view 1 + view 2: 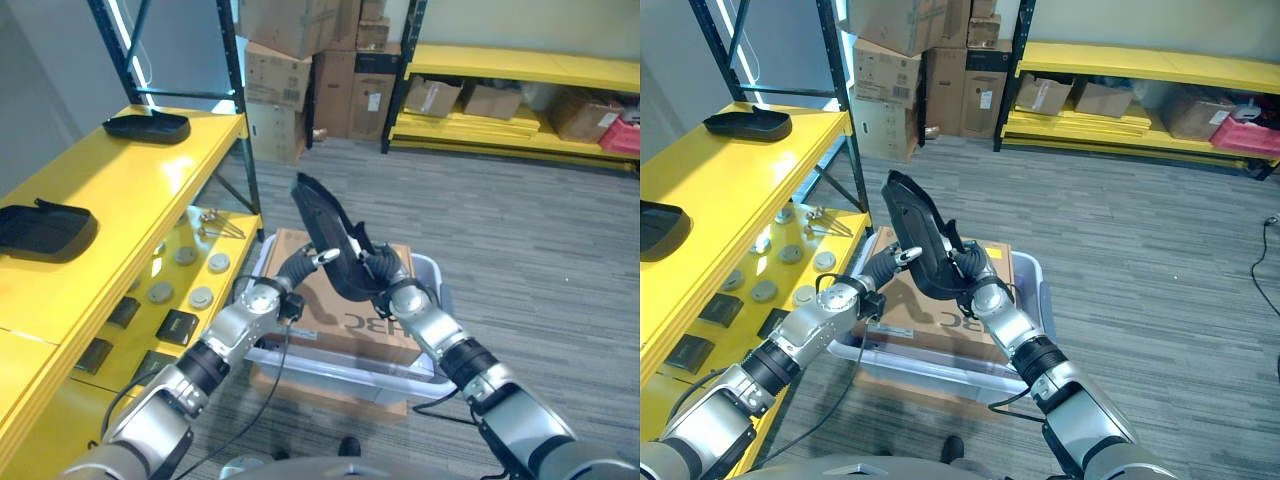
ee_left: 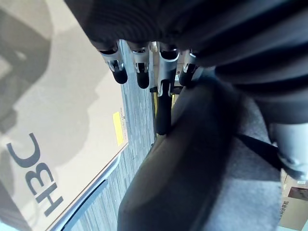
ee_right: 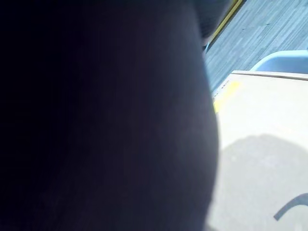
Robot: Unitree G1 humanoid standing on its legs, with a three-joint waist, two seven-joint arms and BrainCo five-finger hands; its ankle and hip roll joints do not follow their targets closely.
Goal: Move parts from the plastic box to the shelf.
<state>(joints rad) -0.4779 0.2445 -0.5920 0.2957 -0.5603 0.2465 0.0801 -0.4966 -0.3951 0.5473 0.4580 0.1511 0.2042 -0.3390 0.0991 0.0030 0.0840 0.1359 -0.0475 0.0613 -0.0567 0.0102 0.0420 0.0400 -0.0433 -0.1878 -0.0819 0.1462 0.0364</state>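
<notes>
1. On the far left, the yellow shelf [image 1: 120,190] is already carrying two black parts: one part [image 1: 40,230] is lying near the shelf's front edge, and a second part [image 1: 146,126] is lying further back, close to the shelf's far end and well apart from the first one. I judge these as work that is done.
2. On the lower level of the shelf, small round pieces [image 1: 185,275] and dark flat pieces [image 1: 178,326] are lying in rows; I cannot tell if they belong to the task.
3. The left hand [image 1: 305,265] is reaching to the lower end of the black part [image 1: 325,235] that is in the air. In the left wrist view its fingers [image 2: 163,96] are spread open beside the dark part, the thumb on the other side, so it does not seem to be gripping the part yet.
4. This part is standing tilted, high above the plastic box [image 1: 425,380], with its upper end pointing towards the shelf.
5. The right hand [image 1: 385,270] is holding the same part from the other side, its fingers curled around the lower end.
6. Below, the box is containing a cardboard carton [image 1: 345,320].
7. My judgement: one part is lifted out and is not yet on the shelf; carrying it left and laying it down is what remains.
</notes>
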